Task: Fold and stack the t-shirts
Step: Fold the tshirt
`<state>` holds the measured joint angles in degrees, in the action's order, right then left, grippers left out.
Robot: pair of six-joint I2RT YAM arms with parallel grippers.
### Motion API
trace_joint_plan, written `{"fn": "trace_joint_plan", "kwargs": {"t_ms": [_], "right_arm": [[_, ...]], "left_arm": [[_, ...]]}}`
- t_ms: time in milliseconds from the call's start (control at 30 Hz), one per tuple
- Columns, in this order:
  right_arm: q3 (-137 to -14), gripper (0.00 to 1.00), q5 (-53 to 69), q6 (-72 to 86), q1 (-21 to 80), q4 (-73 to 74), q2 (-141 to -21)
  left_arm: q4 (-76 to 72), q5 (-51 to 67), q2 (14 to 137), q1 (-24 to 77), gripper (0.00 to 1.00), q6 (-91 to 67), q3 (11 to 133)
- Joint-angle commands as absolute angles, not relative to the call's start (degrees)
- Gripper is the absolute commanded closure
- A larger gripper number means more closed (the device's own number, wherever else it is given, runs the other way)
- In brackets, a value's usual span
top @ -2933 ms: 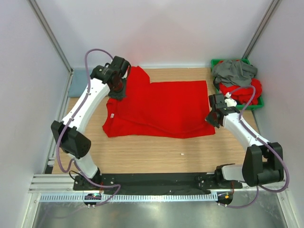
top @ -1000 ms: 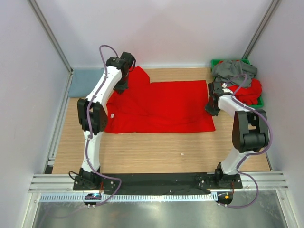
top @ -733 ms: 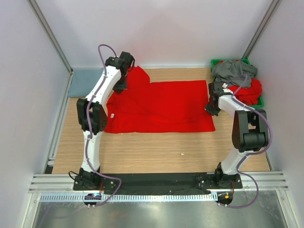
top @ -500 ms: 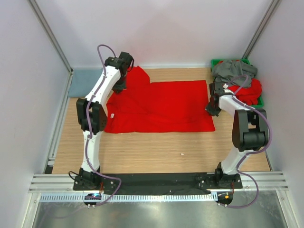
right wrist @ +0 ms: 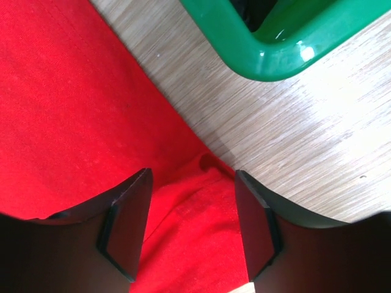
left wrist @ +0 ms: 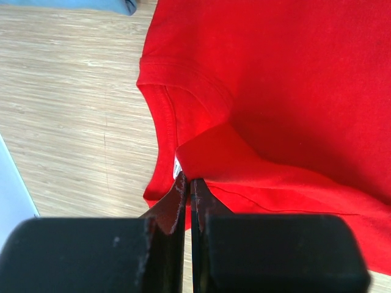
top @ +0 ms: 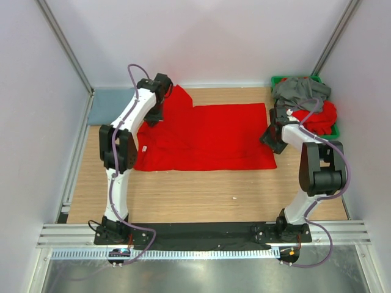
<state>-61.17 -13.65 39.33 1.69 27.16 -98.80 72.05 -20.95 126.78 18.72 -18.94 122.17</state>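
Pale walls close in a wooden table (top: 183, 195), seen from above with both arm bases at the bottom of the frame. A red t-shirt (top: 214, 137) lies spread flat across the middle of the table, one sleeve reaching toward the upper left.

The left gripper (top: 156, 113) is raised above the table, over the upper left part of the cloth. In the left wrist view, the left gripper (left wrist: 188, 186) has its fingers pressed together on a raised fold of the red t-shirt (left wrist: 293, 91), close to the curved neckline. A small white label (left wrist: 177, 165) shows just beside the fingertips.

The right gripper (top: 272, 137) sits at the right edge of the shirt. In the right wrist view, the right gripper (right wrist: 192, 207) has its fingers spread apart, one on each side of a small pucker in the hem of the red t-shirt (right wrist: 79, 110). They hold nothing, and bare wood lies just beyond them.

A green bin (top: 278, 79) stands in the upper right corner of the table, and its rim (right wrist: 256, 49) fills the top of the right wrist view. A dark grey t-shirt (top: 300, 91) is heaped on top of it, over crumpled red shirts (top: 317, 119).

A blue-grey t-shirt (top: 107, 107) lies at the far left edge of the table, and also shows as a strip (left wrist: 73, 5) along the top of the left wrist view.
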Motion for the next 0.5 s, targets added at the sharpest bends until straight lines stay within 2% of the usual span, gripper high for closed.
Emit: {"fn": "trace_joint_plan", "kwargs": {"t_ms": [0, 300, 400, 433, 467], "right_arm": [[-62.0, 0.39, -12.7, 39.5, 1.6, 25.4, -96.9], [-63.1, 0.49, -12.6, 39.5, 1.5, 24.7, -99.8], [-63.6, 0.65, -12.9, 39.0, 1.5, 24.7, -100.5], [-63.7, 0.83, -13.2, 38.9, 1.5, 25.0, -100.5], [-63.9, 0.91, -13.4, 39.0, 1.6, 25.1, -100.7]], "left_arm": [[69.4, -20.4, 121.8, 18.4, 1.00, -19.0, 121.3], [69.1, -19.5, 121.6, 18.5, 1.00, -18.9, 120.6], [69.0, -19.7, 121.3, 18.5, 1.00, -18.8, 120.5], [69.0, -19.7, 121.4, 18.5, 1.00, -18.8, 120.5], [69.0, -19.8, 121.1, 18.5, 1.00, -18.7, 120.4]]}}
